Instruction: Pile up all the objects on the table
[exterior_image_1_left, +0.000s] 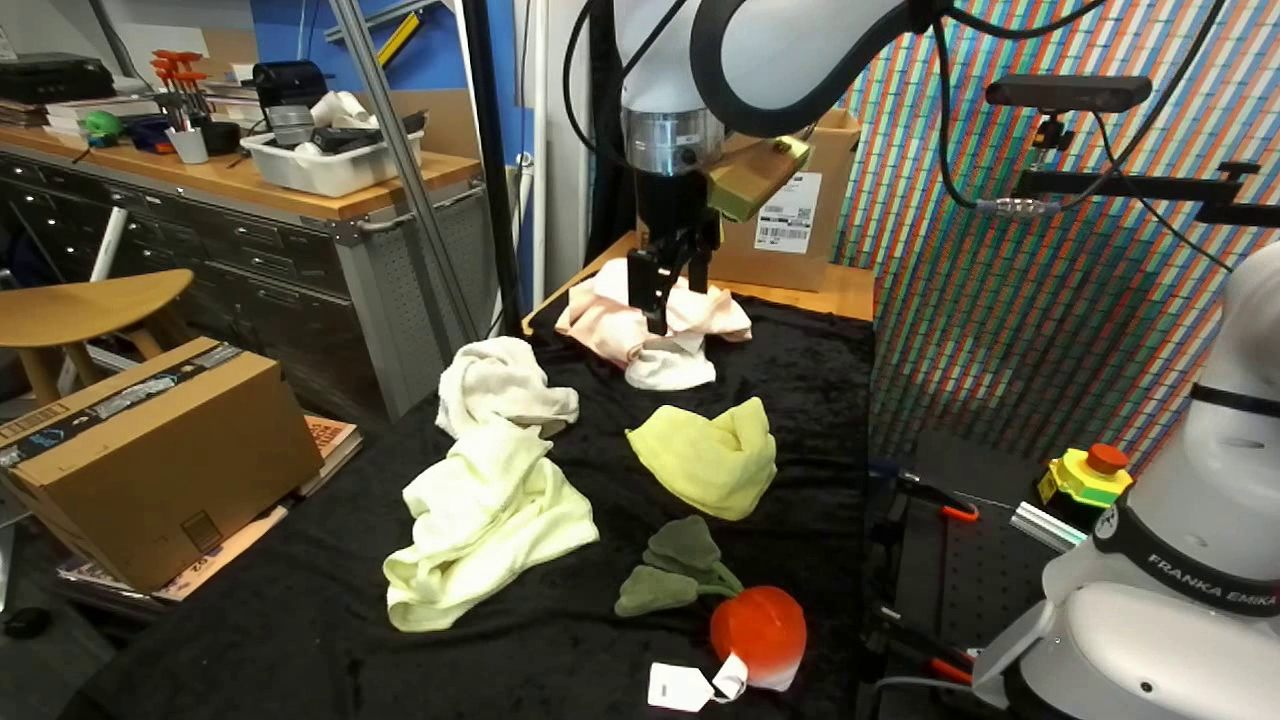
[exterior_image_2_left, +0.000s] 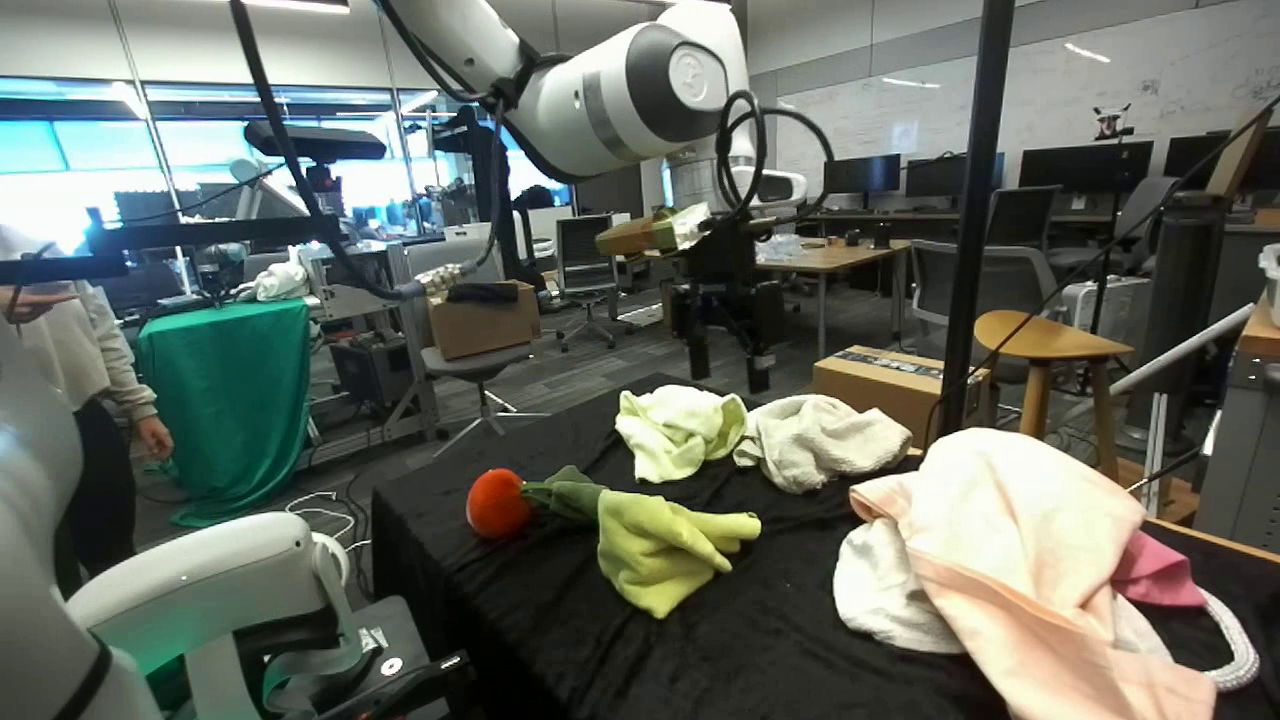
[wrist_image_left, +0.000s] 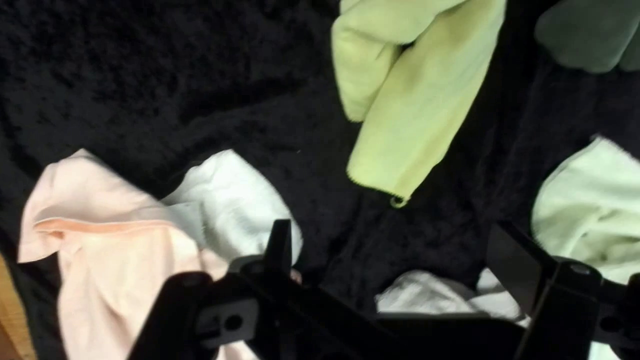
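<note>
— Grey cloth (wrist_image_left: 425, 297) is seen where, in the wrist view?
— Near, framed between the jaws, which are spread wide with nothing gripped; no clear long axis is shown.
— And it should be carried where?
— Left, presumably: pink cloth (wrist_image_left: 125, 265) is draped over white cloth (wrist_image_left: 237, 205) there. Black tabletop (wrist_image_left: 332, 250) is shown between, with the wooden edge (wrist_image_left: 11, 307) exposed near left.
</note>
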